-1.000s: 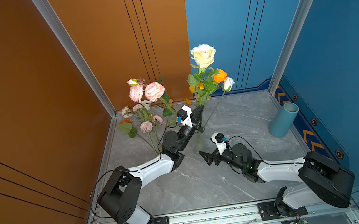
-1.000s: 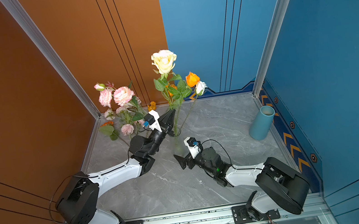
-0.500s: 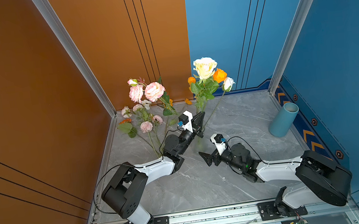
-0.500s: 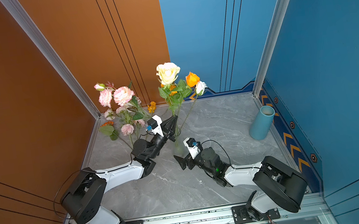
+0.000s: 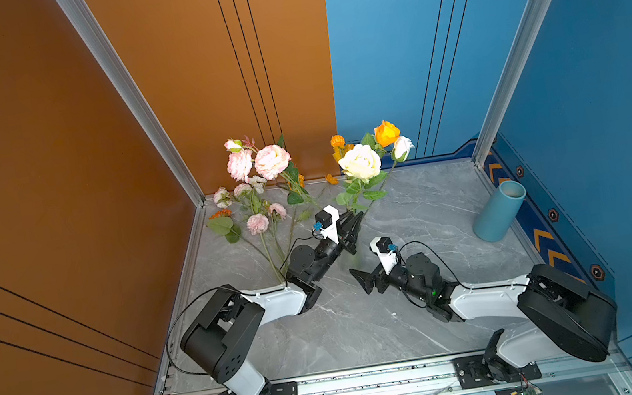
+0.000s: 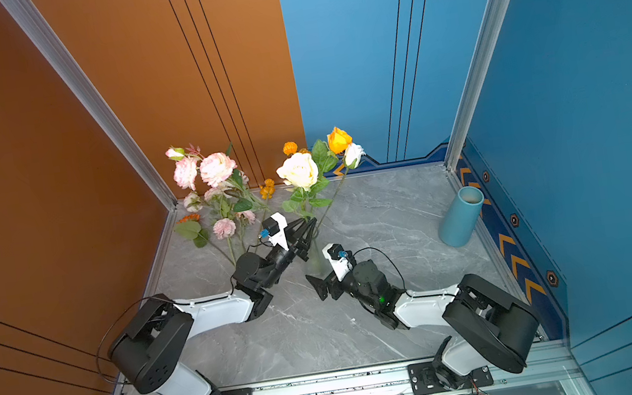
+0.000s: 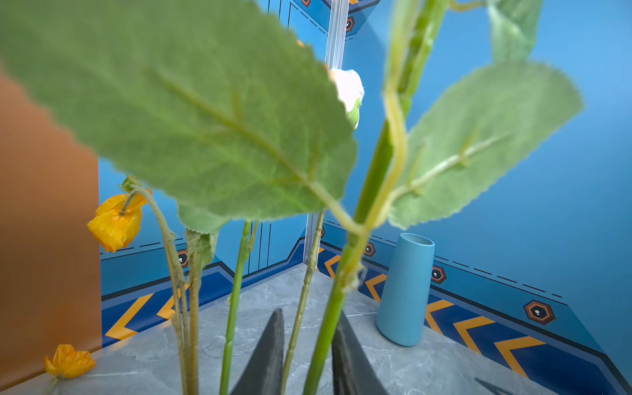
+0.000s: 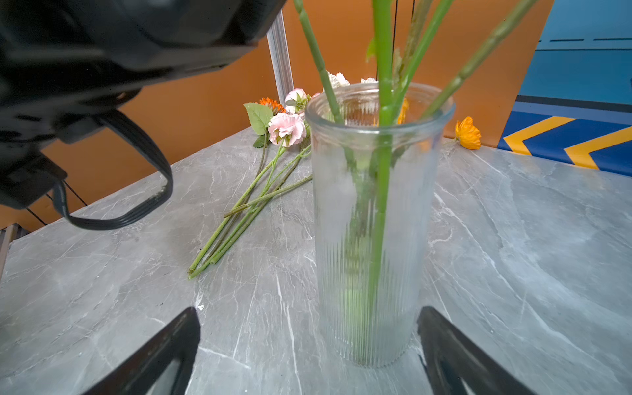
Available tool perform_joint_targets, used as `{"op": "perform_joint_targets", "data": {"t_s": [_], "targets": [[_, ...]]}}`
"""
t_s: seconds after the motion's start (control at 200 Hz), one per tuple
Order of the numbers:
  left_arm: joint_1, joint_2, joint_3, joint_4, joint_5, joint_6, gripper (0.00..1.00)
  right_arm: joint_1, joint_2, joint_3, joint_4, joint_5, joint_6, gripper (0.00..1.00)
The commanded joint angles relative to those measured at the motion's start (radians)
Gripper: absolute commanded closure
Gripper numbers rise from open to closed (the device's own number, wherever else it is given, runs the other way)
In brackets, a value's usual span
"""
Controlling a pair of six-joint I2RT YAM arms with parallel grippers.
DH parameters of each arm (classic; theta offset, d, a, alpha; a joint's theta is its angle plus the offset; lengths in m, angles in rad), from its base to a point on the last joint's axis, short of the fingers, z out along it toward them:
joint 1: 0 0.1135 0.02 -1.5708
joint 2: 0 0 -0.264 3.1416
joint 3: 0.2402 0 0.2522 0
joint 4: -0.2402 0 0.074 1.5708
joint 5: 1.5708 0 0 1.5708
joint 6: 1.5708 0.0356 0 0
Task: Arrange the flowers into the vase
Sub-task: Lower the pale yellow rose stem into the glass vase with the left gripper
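At the left, beside the orange wall, a bundle of loose flowers (image 5: 257,222) with pink blooms lay flat on the grey tabletop (image 5: 366,326). Their stems pointed toward the robot, and they seemed to be waiting their turn.

Just right of them, the left gripper (image 5: 353,218) reached over the middle of the tabletop. It was level with the stems rising out of a clear ribbed glass vase (image 8: 328,212). Its wrist view showed two dark fingers (image 7: 270,345) a little apart. A thick green stem and a thinner one stood in the gap, and neither looked pinched. That loose hold seemed better suited to guiding a stem than to carrying one.

The thick stem ran down inside the glass to the bottom. Other stems leaned on the rim, which kept them upright. Above the vase, a cream rose (image 5: 360,163), an orange bloom (image 5: 386,133) and a white bud (image 5: 402,148) fanned out toward the back wall.

Further right, the right gripper (image 5: 363,281) sat well above the tabletop, fingers spread wide and holding nothing. The glass vase was just ahead of them, so the gripper was probably placed to steady the light vase against tipping.

At the far right, a blue vase (image 5: 499,212) stood empty by the blue wall, well apart from the rest.
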Motion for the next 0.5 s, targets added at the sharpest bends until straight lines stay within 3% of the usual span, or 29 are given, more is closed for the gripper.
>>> {"op": "perform_joint_targets", "data": {"t_s": [0.0,0.16,0.255,0.285,0.496], "targets": [[0.004,-0.046,-0.009,0.000,0.031,-0.014,0.65,-0.006,0.010,0.022,0.028,-0.021,0.015,0.00],[-0.006,-0.089,-0.017,-0.065,0.041,-0.001,0.41,-0.006,0.010,0.022,0.028,-0.020,0.015,0.00],[-0.017,-0.123,-0.028,-0.124,0.038,0.018,0.15,-0.007,0.010,0.023,0.029,-0.020,0.015,0.00],[-0.020,-0.135,-0.032,-0.149,0.035,0.028,0.01,-0.007,0.009,0.022,0.028,-0.019,0.015,0.00],[-0.041,-0.219,-0.080,-0.282,0.003,0.086,0.02,-0.010,0.007,0.019,0.031,-0.015,0.017,0.00]]}}
